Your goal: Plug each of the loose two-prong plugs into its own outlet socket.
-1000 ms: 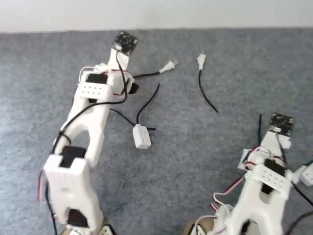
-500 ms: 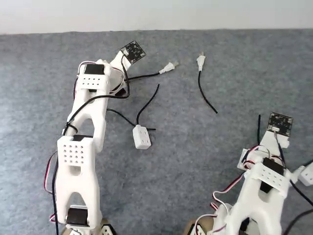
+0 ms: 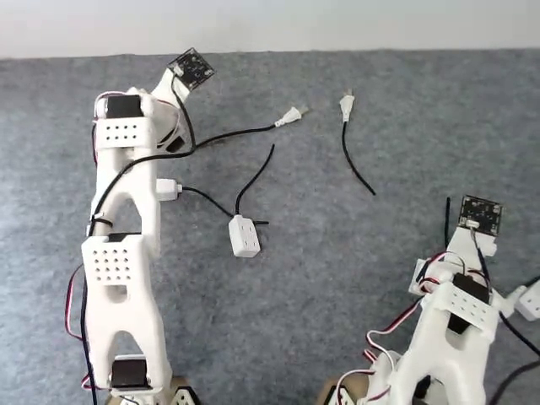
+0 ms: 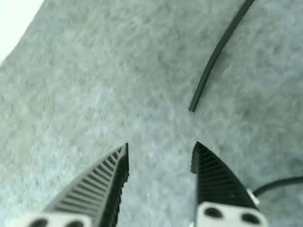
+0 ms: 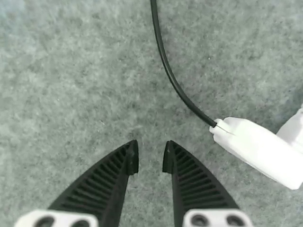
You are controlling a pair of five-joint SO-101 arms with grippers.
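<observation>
The socket [image 3: 244,235] lies in the middle of the bench [image 3: 337,278], and past it, away from the arms, the first plug [image 3: 291,115] and the second plug [image 3: 346,103] lie loose. The left pincer [image 4: 161,149], left of the socket and farther back, is partly open and holds nothing, near a cord [image 4: 215,56]. The right pincer [image 5: 150,151], far right of the socket, is open just a crack and holds nothing, beside a white block [image 5: 255,149].

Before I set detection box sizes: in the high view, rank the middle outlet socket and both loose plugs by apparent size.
1. middle outlet socket, largest.
2. plug nearer the left arm and the other plug: alike, so tied.
</observation>
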